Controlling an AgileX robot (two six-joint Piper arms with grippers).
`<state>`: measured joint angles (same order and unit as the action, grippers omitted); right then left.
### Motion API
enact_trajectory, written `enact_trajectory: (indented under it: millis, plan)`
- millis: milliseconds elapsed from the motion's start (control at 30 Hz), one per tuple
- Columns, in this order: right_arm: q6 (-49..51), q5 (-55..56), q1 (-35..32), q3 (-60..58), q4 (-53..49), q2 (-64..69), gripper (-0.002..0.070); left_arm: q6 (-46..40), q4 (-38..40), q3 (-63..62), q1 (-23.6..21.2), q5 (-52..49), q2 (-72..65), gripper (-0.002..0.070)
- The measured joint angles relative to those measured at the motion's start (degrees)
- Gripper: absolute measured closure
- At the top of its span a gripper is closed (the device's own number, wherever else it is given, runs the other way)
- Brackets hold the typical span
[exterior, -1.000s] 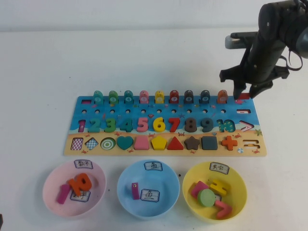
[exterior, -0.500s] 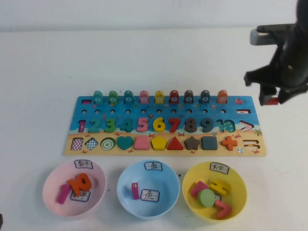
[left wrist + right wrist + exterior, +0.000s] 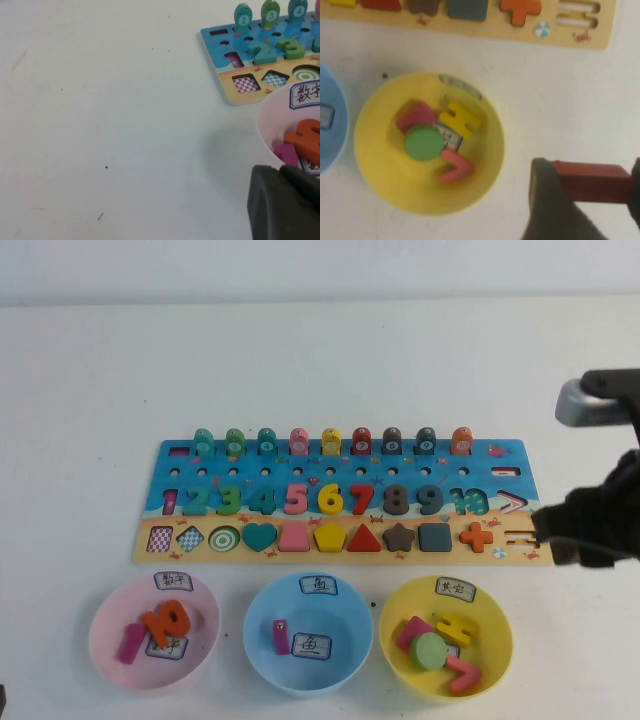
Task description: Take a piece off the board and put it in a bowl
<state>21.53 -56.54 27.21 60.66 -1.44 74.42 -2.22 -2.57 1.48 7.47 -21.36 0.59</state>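
My right gripper (image 3: 590, 186) is shut on the piece (image 3: 592, 181), a small flat red bar held crosswise between the dark fingers above bare table. The yellow bowl (image 3: 375, 150) lies just beside it and holds a green disc, a yellow piece and two reddish ones. In the high view the right gripper (image 3: 590, 536) hangs off the board's (image 3: 340, 465) near right corner, up and to the right of the yellow bowl (image 3: 396, 640); the piece is hidden there. My left gripper (image 3: 280, 172) is shut and empty beside the pink bowl (image 3: 265, 132).
Between the pink bowl (image 3: 105, 645) and the yellow one stands a light blue bowl (image 3: 262, 650) with one magenta piece. The board carries coloured numbers, shapes and fish pegs. White table stretches behind the board and to the right of the yellow bowl.
The right gripper lifted the red bar from the board's far right corner and carried it right and toward the near side, to the board's near right corner. The left arm stayed still.
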Motion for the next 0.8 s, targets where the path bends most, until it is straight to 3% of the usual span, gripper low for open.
enact_trajectory:
  millis: [167,400,800]
  plan:
    - [3.3,-3.1,5.3,-2.2,0.1,-0.9,0.0394,0.0,0.0,0.0,0.0,0.0,0.0,0.068]
    - [9.0,1.8,12.0,-6.2,0.9,-0.9,0.0394,0.0,0.0,0.0,0.0,0.0,0.0,0.068]
    - [10.0,6.7,13.0,-4.6,4.9,10.3,0.0394,0.0,0.0,0.0,0.0,0.0,0.0,0.068]
